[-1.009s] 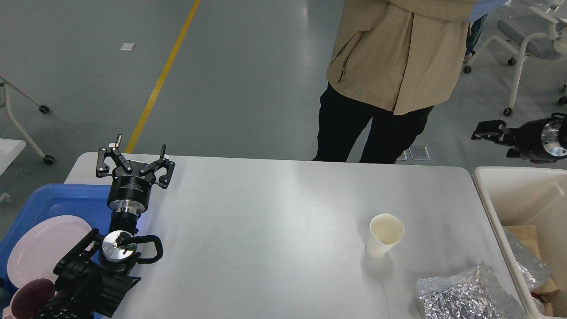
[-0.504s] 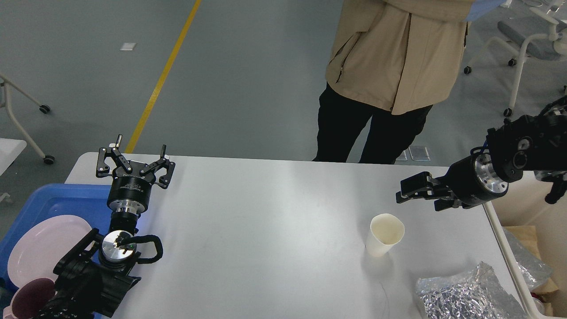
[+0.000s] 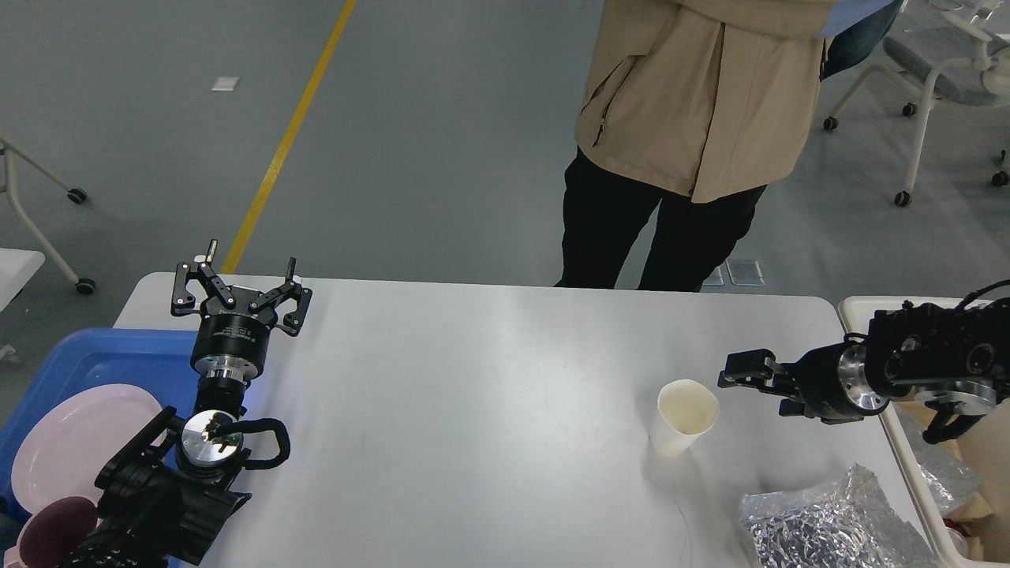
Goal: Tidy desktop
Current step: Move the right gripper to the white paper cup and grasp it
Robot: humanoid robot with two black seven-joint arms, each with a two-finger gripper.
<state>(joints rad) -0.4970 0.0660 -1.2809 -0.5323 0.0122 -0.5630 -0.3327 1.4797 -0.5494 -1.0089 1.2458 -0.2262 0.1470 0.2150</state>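
The white desktop (image 3: 473, 410) fills the middle of the view. A cream paper cup (image 3: 685, 416) stands upright on it at the right. A crumpled silver foil bag (image 3: 828, 525) lies at the front right. My left gripper (image 3: 248, 264) is open and empty, held above the desktop's far left corner. My right gripper (image 3: 735, 371) reaches in from the right, just right of the cup's rim and a little above it. It is dark and seen side-on, but its fingers can be told apart.
A blue tray (image 3: 102, 355) at the left edge holds a pink plate (image 3: 71, 442) and a maroon cup (image 3: 55, 532). A cream bin (image 3: 856, 312) at the right holds foil and paper scraps. A person (image 3: 694, 118) stands at the far edge.
My right arm swung in from the far right, came leftward over the desktop and dropped to beside the cup's rim. The left arm has not moved.
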